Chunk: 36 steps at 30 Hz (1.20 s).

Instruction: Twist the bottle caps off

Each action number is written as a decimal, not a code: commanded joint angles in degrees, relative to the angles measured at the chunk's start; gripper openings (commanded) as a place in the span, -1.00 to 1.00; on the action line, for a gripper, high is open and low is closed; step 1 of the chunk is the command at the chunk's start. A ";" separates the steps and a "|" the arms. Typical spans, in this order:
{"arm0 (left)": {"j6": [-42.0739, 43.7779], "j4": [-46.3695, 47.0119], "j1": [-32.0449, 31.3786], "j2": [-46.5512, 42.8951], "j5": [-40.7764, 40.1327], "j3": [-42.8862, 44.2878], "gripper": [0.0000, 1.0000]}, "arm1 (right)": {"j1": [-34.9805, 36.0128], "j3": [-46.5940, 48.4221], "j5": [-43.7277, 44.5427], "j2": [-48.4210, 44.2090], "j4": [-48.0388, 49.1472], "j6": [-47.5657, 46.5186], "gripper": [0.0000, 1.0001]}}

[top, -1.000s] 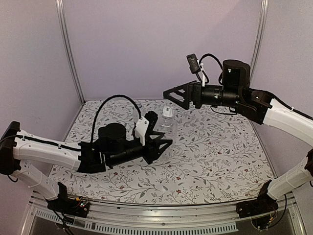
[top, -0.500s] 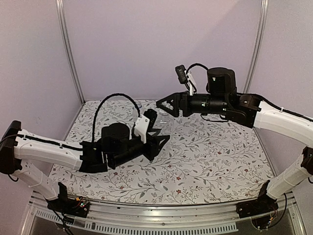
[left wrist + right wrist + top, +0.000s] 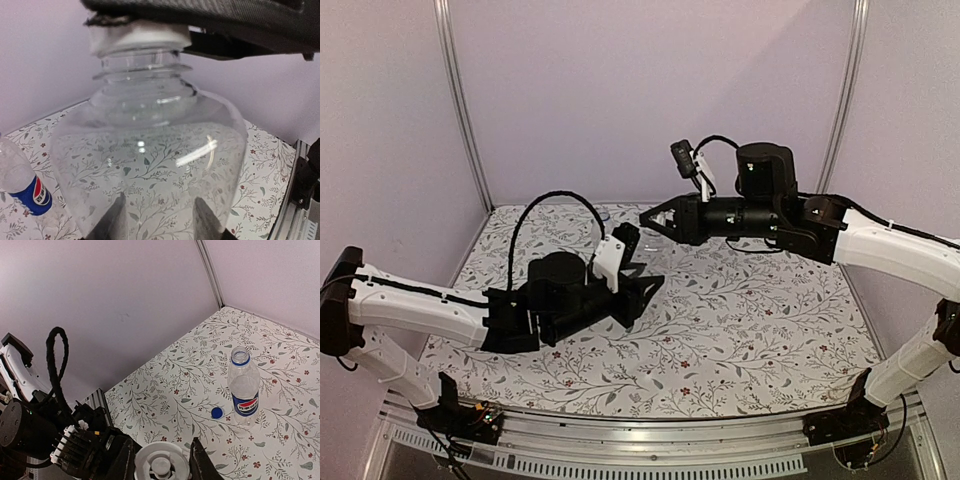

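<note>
The shorter unlabelled bottle [image 3: 150,150] stands upright between the fingers of my left gripper [image 3: 160,210], which is shut on its lower body. Its pale cap [image 3: 145,35] sits on the neck. My right gripper [image 3: 162,462] reaches in from the right and is shut on that cap [image 3: 150,457], one finger on each side. In the top view the right gripper [image 3: 650,218] hangs just above the left gripper [image 3: 642,285]. The Pepsi bottle [image 3: 244,390] stands upright farther back with an open neck. The blue cap [image 3: 216,412] lies on the table beside it.
The floral table cover [image 3: 770,320] stretches to the right and front. Purple walls and metal corner posts [image 3: 460,110] close off the back. The left arm's black cable loop [image 3: 555,205] arches over its wrist. The Pepsi bottle [image 3: 22,185] also shows at the left wrist view's lower left.
My right arm has swung left and down from above the table's middle onto the short bottle's cap, and its jaws have gone from wide open to shut. The left arm held still.
</note>
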 commanded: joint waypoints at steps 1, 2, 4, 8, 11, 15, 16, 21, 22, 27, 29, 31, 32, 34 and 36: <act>0.67 0.73 -0.78 -1.72 -0.54 -0.26 -0.29 | 0.14 -1.31 -1.37 -0.31 2.15 -0.85 -0.77; 0.89 1.20 -0.77 -2.04 -0.04 -0.73 -0.29 | 0.14 -1.57 -1.61 -0.67 2.57 -1.24 -0.89; 1.54 2.10 -0.63 -2.86 1.28 -1.42 -0.29 | 0.13 -1.93 -1.68 -1.39 2.78 -2.49 -1.00; 2.08 2.49 -0.32 -3.65 2.98 -2.09 -0.29 | 0.05 -1.95 -2.51 -2.09 2.90 -4.43 -1.00; 3.27 3.12 0.06 -4.36 8.45 -2.49 -0.28 | -0.07 -1.69 -7.28 -2.14 3.45 -7.47 -1.00; 3.94 5.90 1.99 -5.74 27.67 -3.74 -0.24 | -1.28 -1.32 -19.59 -2.45 3.65 -13.95 -1.00; 3.55 6.74 2.65 -5.89 33.45 -3.98 -0.24 | -1.71 -1.26 -23.22 -2.45 3.67 -15.53 -1.00; -1.34 15.37 5.30 -5.75 56.31 -5.76 -0.26 | -3.79 -0.56 -43.63 -1.53 3.90 -22.23 -1.00; -2.80 17.80 5.77 -5.46 59.55 -6.16 -0.26 | -4.12 -0.17 -47.34 -1.00 3.85 -23.03 -1.00; -8.25 24.90 6.96 -2.74 69.14 -6.04 -0.30 | -4.61 2.02 -59.19 2.23 3.00 -24.98 -1.00; -8.86 25.07 6.90 -2.08 69.90 -5.60 -0.32 | -4.67 2.54 -58.93 2.83 2.68 -24.99 -1.00; -8.50 24.68 6.91 -1.99 69.22 -5.60 -0.33 | -4.76 2.69 -58.24 2.91 2.54 -24.82 -0.98; -8.30 24.45 6.92 -2.12 68.66 -5.62 -0.33 | -4.78 2.65 -57.72 2.91 2.49 -24.72 -0.97; -7.73 23.68 7.11 -2.44 67.57 -5.80 -0.32 | -4.87 2.46 -56.45 2.58 2.49 -24.30 -0.93; -7.35 23.33 7.26 -2.75 66.46 -6.11 -0.32 | -4.95 2.20 -54.51 2.25 2.36 -23.82 -0.87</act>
